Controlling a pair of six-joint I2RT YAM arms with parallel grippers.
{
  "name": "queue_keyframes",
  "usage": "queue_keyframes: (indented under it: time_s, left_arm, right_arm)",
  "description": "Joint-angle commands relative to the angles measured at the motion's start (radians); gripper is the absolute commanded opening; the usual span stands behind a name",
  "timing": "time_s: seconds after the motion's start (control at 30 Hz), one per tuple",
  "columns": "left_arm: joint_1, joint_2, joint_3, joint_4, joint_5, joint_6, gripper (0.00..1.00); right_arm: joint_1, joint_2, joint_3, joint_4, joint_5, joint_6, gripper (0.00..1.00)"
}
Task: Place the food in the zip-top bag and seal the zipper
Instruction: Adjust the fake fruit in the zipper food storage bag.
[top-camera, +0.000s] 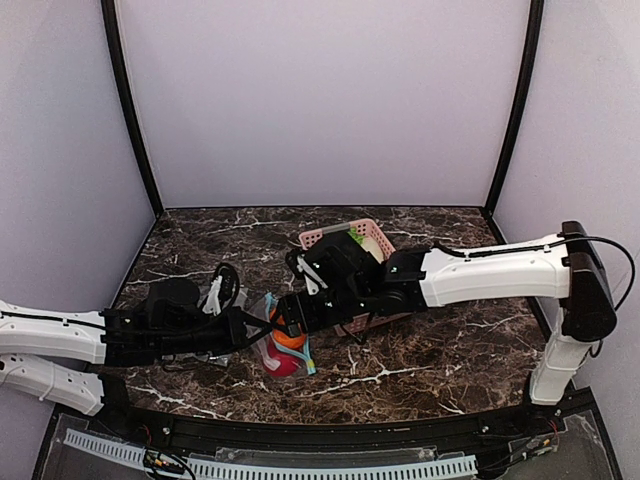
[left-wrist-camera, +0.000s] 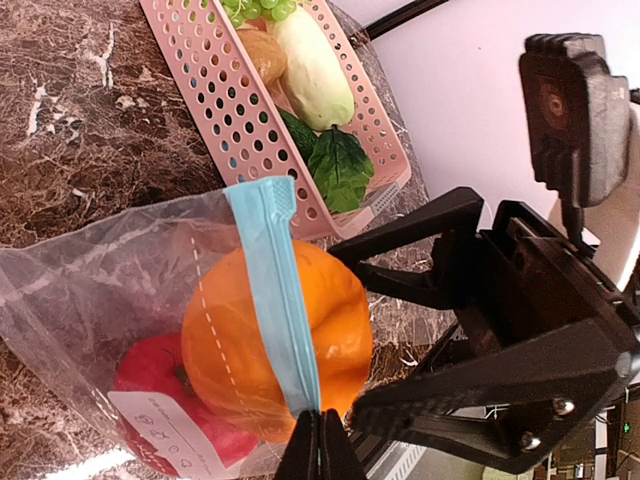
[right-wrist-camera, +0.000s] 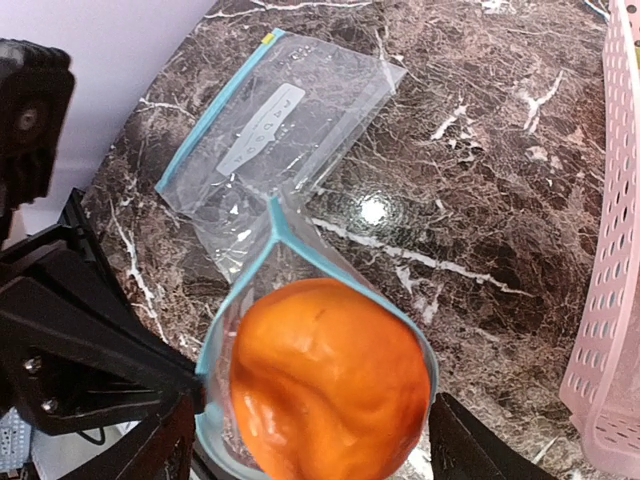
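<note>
The zip-top bag is held upright over the marble table, its mouth propped wide. A round orange fruit sits in that mouth, ringed by the light blue zipper. A red tomato-like fruit lies deeper in the bag, beside the white label. My left gripper is shut on the zipper strip at the bag's near edge. My right gripper stands open, with one finger on each side of the orange fruit. More food lies in the pink basket, including green grapes.
A second clear bag lies flat on the table beyond the held one. The pink basket stands behind the right arm and holds a pale long vegetable and a dark green leaf. Grey walls close in the table.
</note>
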Motion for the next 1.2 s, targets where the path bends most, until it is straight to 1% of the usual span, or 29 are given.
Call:
queue_keyframes:
  time_s: [0.0,0.1,0.27,0.47,0.77,0.9,1.17]
  left_arm:
    - [0.005,-0.012,-0.012,-0.018,-0.012,-0.005,0.01]
    - [0.007,-0.01,-0.013,-0.018,-0.012,-0.005,0.01]
    - [0.008,-0.011,-0.012,-0.019,-0.012,-0.005,0.01]
    - [0.007,-0.011,-0.012,-0.024,-0.012,-0.005,0.01]
    - [0.009,-0.005,-0.008,-0.022,-0.006,-0.001,0.01]
    - [0.008,-0.002,-0.004,-0.021,-0.001,0.001,0.01]
    - [0.011,0.016,-0.002,-0.008,0.013,0.002,0.01]
  right_arm:
    - [0.009,-0.06,-0.029,0.034,-0.019,0.019,0.79]
    - [0.009,-0.068,-0.043,0.022,-0.001,0.032,0.79]
    - [0.009,-0.07,-0.067,-0.012,0.054,0.089,0.75]
    - [0.009,-0.063,-0.08,-0.007,0.04,0.109,0.6]
    - [0.01,-0.015,-0.065,0.032,0.007,0.091,0.51]
    - [0.01,0.009,-0.054,0.054,-0.039,0.088,0.44]
    - [0.01,0.031,-0.054,0.14,-0.07,0.066,0.43]
